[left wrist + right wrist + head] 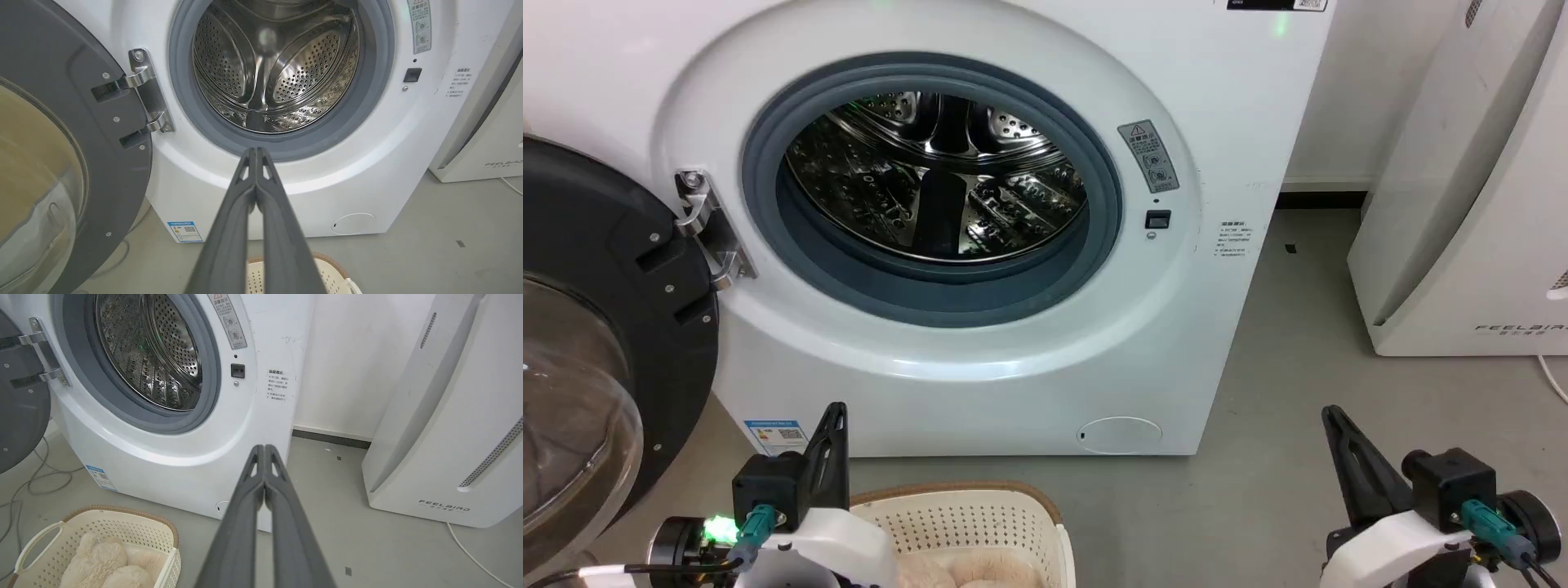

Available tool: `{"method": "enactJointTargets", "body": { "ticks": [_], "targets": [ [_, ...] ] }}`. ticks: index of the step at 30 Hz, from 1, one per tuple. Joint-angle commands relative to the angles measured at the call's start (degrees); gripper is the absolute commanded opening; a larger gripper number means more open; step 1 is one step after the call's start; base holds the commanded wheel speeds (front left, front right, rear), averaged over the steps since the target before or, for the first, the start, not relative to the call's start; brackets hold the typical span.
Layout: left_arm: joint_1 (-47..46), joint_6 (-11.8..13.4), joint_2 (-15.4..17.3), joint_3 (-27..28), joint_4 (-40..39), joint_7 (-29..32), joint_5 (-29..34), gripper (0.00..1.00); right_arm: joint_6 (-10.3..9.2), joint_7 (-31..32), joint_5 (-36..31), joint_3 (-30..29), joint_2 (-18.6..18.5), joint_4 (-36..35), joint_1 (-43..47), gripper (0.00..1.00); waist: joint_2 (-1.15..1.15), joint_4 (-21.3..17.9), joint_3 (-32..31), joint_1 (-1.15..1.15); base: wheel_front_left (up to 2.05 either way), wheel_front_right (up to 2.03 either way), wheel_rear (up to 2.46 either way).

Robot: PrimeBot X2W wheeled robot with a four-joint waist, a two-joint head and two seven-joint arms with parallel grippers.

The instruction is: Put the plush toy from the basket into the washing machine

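Observation:
The white washing machine [980, 343] stands in front of me, its black-framed glass door [596, 343] swung open to the left and the steel drum [935, 175] bare. On the floor before it sits the cream basket [980, 523], with the fluffy beige plush toy [102, 563] lying inside. My left gripper [837, 408] is shut and empty, raised just left of the basket. My right gripper [1331, 412] is shut and empty too, over the floor well right of the basket. Both pairs of fingers [257, 153] point at the machine.
A white slanted appliance marked with a brand name [1462, 204] stands at the right against the wall, a white cable [470, 551] trailing from it. Grey cables [36, 482] lie on the floor under the open door. Grey floor [1307, 343] lies between the machines.

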Motion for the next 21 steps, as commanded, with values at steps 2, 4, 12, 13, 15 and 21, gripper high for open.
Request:
{"method": "enactJointTargets", "body": {
  "ticks": [2, 4, 12, 13, 15, 21],
  "targets": [
    [-0.3, -0.3, 0.0, 0.2, -0.3, 0.0, 0.1, 0.00, -0.04, 0.1, -0.4, 0.0, 0.0, -0.2, -0.8, 0.00, 0.00, 0.0, 0.0, 0.00, 0.00, 0.00, 0.00],
    [-0.3, -0.3, 0.0, 0.2, -0.3, 0.0, 0.1, 0.00, -0.04, 0.1, -0.4, 0.0, 0.0, -0.2, -0.8, 0.00, 0.00, 0.0, 0.0, 0.00, 0.00, 0.00, 0.00],
    [-0.3, -0.3, 0.0, 0.2, -0.3, 0.0, 0.1, 0.00, -0.04, 0.1, -0.4, 0.0, 0.0, -0.2, -0.8, 0.00, 0.00, 0.0, 0.0, 0.00, 0.00, 0.00, 0.00],
    [-0.3, -0.3, 0.0, 0.2, -0.3, 0.0, 0.1, 0.00, -0.04, 0.1, -0.4, 0.0, 0.0, -0.2, -0.8, 0.00, 0.00, 0.0, 0.0, 0.00, 0.00, 0.00, 0.00],
    [-0.3, -0.3, 0.0, 0.2, -0.3, 0.0, 0.1, 0.00, -0.04, 0.1, -0.4, 0.0, 0.0, -0.2, -0.8, 0.00, 0.00, 0.0, 0.0, 0.00, 0.00, 0.00, 0.00],
    [0.0, 0.2, 0.0, -0.1, 0.1, -0.2, -0.1, 1.00, 0.00, -0.2, 0.1, -0.1, 0.0, 0.0, 0.0, 1.00, 0.00, 0.0, 0.0, 0.00, 0.00, 0.00, 0.00]
  ]
}}
